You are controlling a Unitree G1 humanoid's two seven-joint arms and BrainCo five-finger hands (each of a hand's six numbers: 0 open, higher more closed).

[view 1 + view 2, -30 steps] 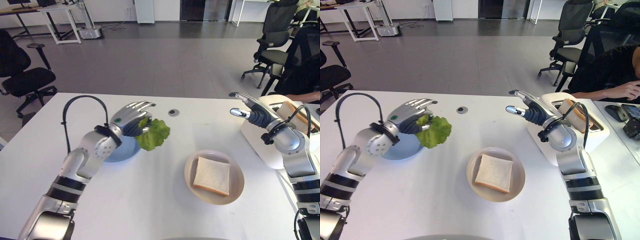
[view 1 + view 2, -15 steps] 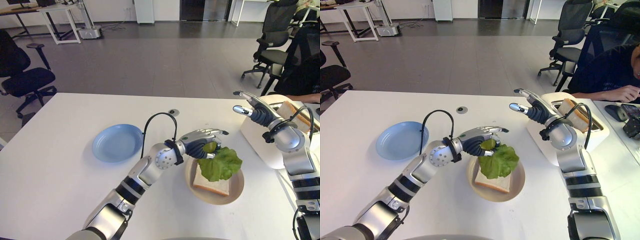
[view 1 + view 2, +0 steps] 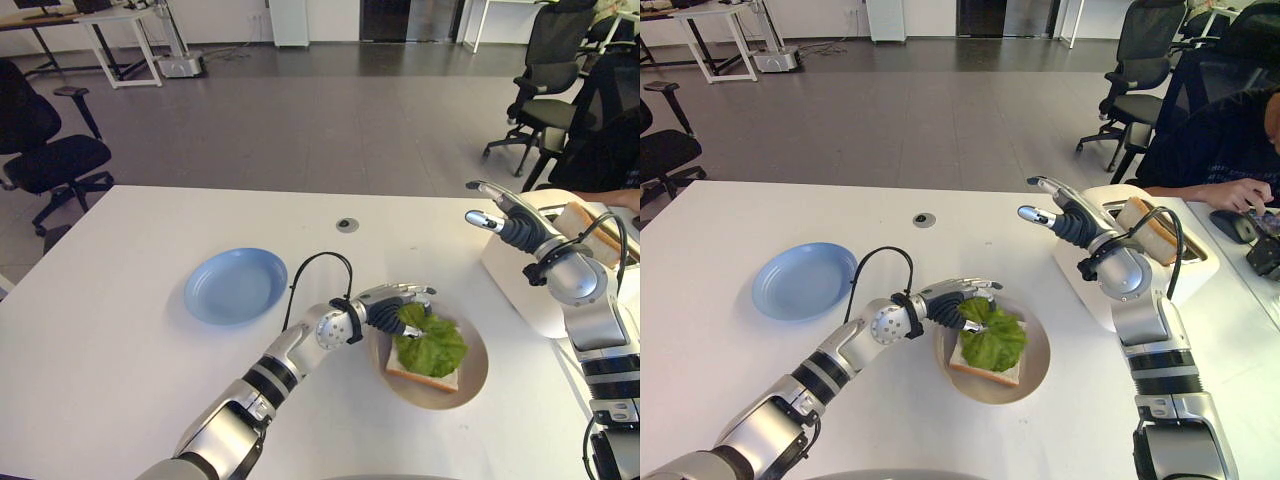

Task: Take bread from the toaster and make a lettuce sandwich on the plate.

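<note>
Lettuce (image 3: 433,346) lies on the bread slice (image 3: 400,371) in the plate (image 3: 478,370), gripped by the left hand (image 3: 392,305); a second slice (image 3: 1137,215) stands in the toaster (image 3: 508,285) (right hand (image 3: 1065,215) open beside it).

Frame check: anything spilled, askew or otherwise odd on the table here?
Nothing stands out. The lettuce lies on the bread slice on the plate, sitting toward its far edge, with the left robot hand holding its edge. The second slice stands in the toaster. No spills.

Bread slice (image 3: 420,378) mostly hidden under lettuce (image 3: 431,344). Toaster (image 3: 506,275) cut by left eye view's edge, partly behind right arm (image 3: 592,322).
</note>
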